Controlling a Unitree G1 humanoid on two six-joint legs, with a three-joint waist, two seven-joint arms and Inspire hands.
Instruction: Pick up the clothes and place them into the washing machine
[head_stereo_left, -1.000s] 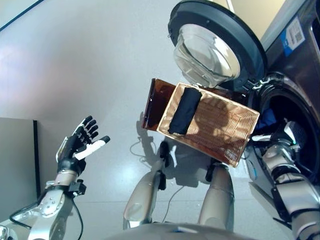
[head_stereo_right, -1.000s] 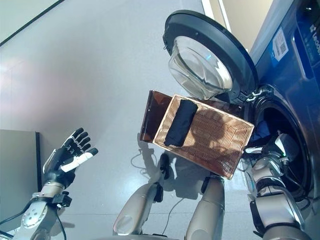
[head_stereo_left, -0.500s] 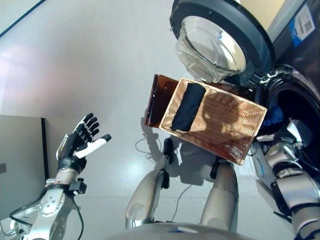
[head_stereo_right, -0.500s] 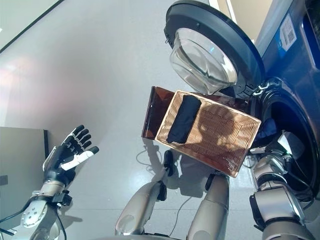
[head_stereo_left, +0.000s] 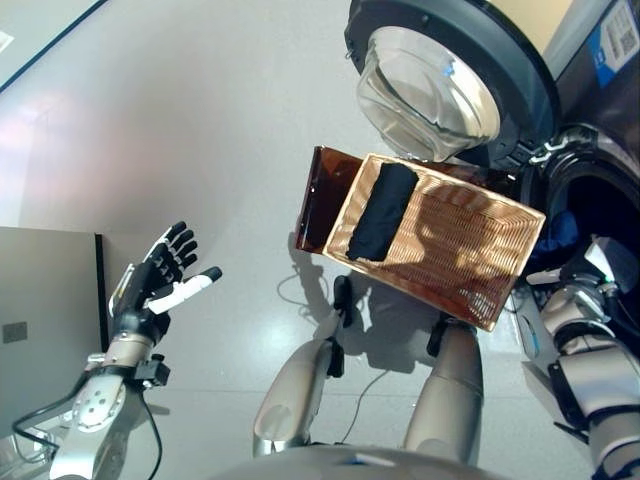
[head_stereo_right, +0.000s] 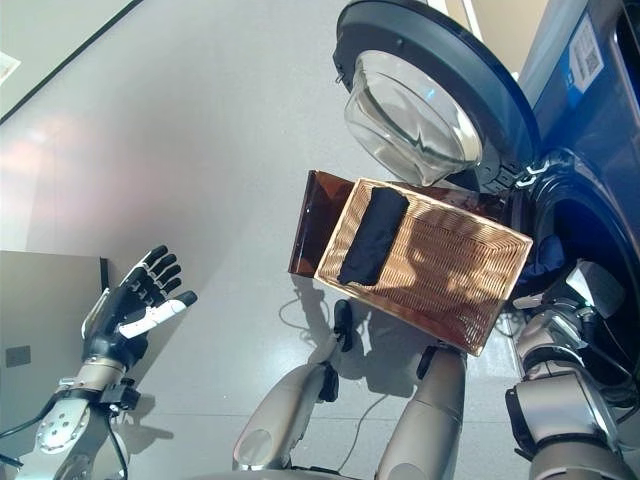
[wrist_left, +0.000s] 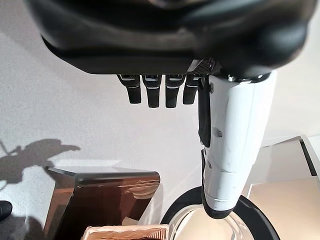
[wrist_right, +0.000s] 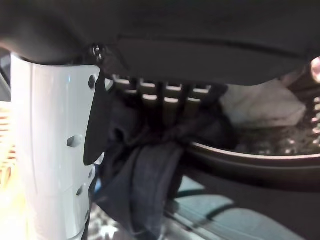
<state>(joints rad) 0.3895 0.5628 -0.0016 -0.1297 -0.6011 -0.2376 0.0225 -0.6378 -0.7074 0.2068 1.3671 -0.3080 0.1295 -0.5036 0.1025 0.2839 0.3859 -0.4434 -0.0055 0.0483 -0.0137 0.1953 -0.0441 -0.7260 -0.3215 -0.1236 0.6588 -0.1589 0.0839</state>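
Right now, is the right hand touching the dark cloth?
Touching. The right wrist view shows the right hand with its fingers open against the dark cloth, which hangs from them at the washing machine's opening.

Right robot hand (wrist_right: 55, 145) fingertips buried in dark garment (wrist_right: 145, 185).

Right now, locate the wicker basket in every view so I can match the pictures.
Left eye view: the wicker basket sits right of centre, below the open washer door, with a dark folded cloth at its left end.
Right eye view: same place, right of centre.
Left wrist view: only a strip of its rim, by the washer door.
Right wrist view: cannot tell.
Shared landmark: the washer door.
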